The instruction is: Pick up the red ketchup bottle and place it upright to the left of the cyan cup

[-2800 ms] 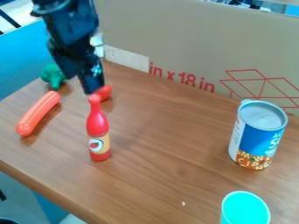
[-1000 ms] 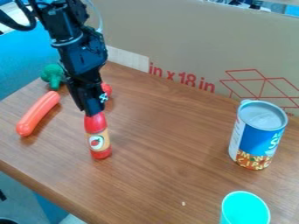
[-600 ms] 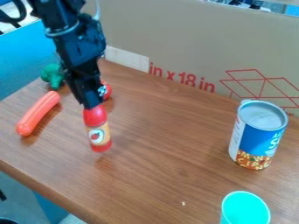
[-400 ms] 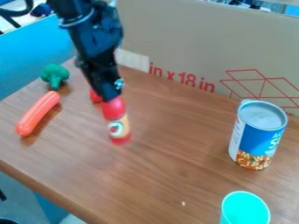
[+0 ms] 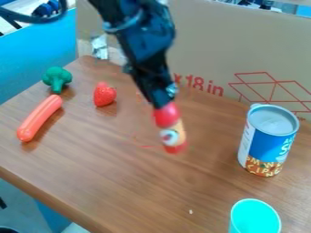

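The black gripper (image 5: 162, 103) hangs over the middle of the wooden table, shut on the upper part of a red bottle (image 5: 172, 129) with a pale label. The bottle is held off the table, tilted slightly, its neck hidden between the fingers. To the left of the gripper lie a red strawberry (image 5: 104, 94), a green broccoli (image 5: 57, 78) and an orange-red sausage (image 5: 39, 118). A blue-labelled can (image 5: 268, 140) stands to the right, and a turquoise cup (image 5: 255, 217) is at the bottom right.
A large cardboard sheet (image 5: 213, 48) stands along the back edge of the table (image 5: 109, 182). Beyond the table's left side is a blue surface (image 5: 30, 52). The table's front edge slants down across the lower left.
The gripper came down over the bottle, closed on it, lifted it and moved right with it. The strawberry behind the arm is now uncovered; the other objects stayed put.
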{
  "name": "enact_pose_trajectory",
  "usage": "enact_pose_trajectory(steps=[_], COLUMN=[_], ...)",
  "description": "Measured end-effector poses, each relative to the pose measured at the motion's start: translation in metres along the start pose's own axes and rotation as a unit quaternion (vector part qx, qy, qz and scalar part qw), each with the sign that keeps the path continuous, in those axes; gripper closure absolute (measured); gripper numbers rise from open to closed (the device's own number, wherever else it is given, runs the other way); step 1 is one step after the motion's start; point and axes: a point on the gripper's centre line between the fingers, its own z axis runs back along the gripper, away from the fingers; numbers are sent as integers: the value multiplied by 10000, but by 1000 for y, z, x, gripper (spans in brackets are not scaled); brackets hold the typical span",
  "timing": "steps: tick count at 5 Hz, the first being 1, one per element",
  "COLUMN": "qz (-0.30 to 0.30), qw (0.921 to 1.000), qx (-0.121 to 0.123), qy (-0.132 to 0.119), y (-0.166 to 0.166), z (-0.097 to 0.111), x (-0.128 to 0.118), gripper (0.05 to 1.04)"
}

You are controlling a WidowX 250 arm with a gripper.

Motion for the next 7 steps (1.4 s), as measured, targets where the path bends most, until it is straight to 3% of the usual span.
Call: enact_pose_trajectory(steps=[1,2,3,4,5,6,7], qz=[-776,-936,-963,-1277,-1638,-1913,-1629], qw=[9946,9912,9901,9886,9832,9767,9807], qx=[-665,-854,-837,-506,-12,258,18], qy=[206,382,584,613,803,939,1081], y=[-25,-28,-27,-26,-32,-35,-33], z=[-20,-36,-49,-54,-56,-58,-57], x=[-2,-5,-10,-6,-6,-6,-14], gripper=[736,736,736,736,736,669,351])
